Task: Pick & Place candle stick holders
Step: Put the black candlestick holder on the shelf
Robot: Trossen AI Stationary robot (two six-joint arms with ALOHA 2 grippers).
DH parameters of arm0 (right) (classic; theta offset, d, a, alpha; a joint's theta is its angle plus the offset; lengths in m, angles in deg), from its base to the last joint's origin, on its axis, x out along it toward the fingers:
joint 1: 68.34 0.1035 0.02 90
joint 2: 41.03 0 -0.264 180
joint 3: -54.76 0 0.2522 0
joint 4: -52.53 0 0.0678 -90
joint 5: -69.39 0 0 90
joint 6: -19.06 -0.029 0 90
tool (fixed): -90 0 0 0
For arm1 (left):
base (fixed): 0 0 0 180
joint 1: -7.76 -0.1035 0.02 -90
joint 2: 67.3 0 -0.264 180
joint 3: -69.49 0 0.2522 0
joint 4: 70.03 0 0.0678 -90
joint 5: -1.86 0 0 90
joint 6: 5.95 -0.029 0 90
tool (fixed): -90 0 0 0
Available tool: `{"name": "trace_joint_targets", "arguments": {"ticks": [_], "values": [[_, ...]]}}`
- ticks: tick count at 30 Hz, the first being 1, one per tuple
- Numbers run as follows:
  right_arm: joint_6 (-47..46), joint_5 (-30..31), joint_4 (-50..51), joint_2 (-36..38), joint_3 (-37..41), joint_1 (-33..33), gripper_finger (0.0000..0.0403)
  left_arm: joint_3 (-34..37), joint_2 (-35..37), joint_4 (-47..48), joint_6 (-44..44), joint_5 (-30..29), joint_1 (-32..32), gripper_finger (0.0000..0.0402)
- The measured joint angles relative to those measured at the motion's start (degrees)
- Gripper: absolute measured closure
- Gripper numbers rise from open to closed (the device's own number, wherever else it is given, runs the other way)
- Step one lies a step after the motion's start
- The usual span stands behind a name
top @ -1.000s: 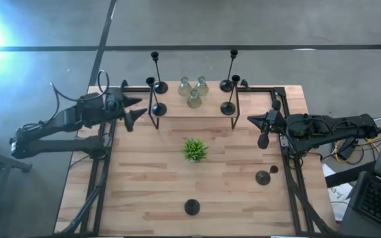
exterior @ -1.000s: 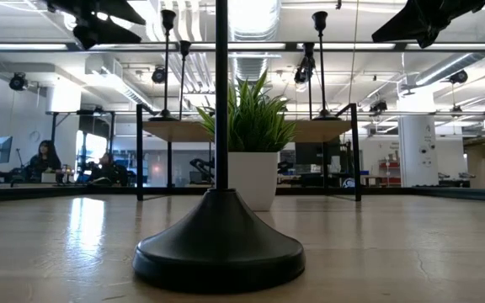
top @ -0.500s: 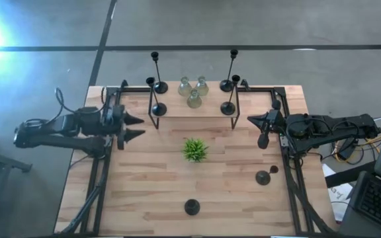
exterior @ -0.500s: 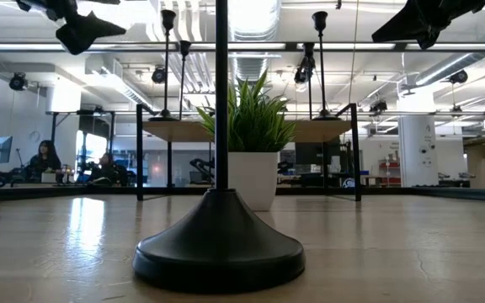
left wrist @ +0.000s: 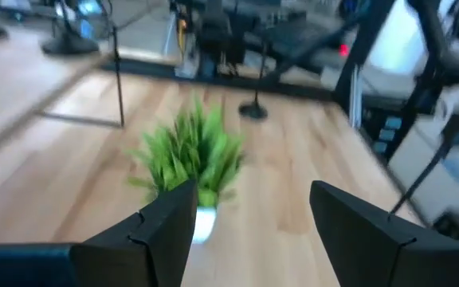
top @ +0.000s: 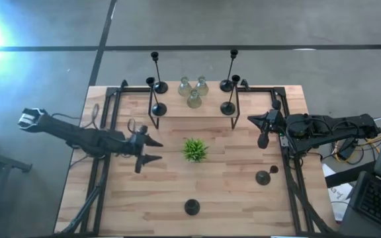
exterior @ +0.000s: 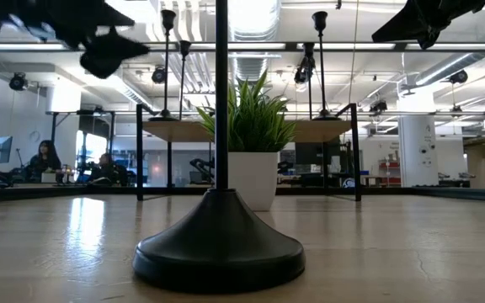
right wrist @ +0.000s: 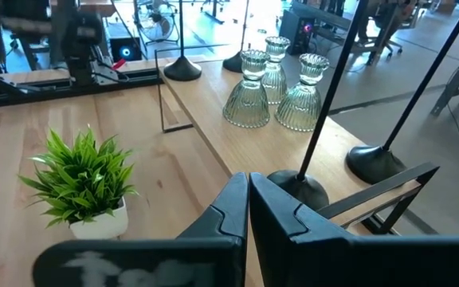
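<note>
The left hand (top: pixel 152 151) hangs open and empty over the counter (top: pixel 223 195) just beside the plant (top: pixel 194 149), on the side away from the right arm. This looks like the reach step: two holders still stand loose on the counter, one (top: pixel 192 207) at the near edge in front of the plant, another (top: pixel 263 177) toward the right arm. Both stand upright, long axis vertical, cup up. The rest sit on the shelf (top: pixel 177 110) behind the plant. Next, the hand probably needs to swing toward a loose stem and close level around it. The right hand (top: pixel 265 128) waits shut and empty beside the shelf's right end.
</note>
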Motion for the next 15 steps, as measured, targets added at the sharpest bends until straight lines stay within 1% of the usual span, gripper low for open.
{"name": "trace_joint_targets", "arguments": {"ticks": [4, 6, 10, 15], "values": [[-0.1, 0.03, -0.01, 0.0, 0.0, 0.02, 0.0394, 2.96, -5.68, -8.59, -2.13, 4.13, 0.03, 0.0154], [-0.47, 0.03, 0.0, -0.02, -0.01, 0.0, 0.0394, 3.72, -8.54, -12.95, -2.81, 7.17, 0.03, 0.0154], [-0.59, 0.03, 0.0, -0.02, -0.01, 0.02, 0.0394, 3.92, -14.36, -16.45, -3.02, 11.87, 0.08, 0.0154], [-0.37, 0.02, 0.0, 0.0, -0.01, 0.01, 0.0394, 1.26, -20.33, -17.14, -5.87, 12.87, 0.72, 0.0154]]}}
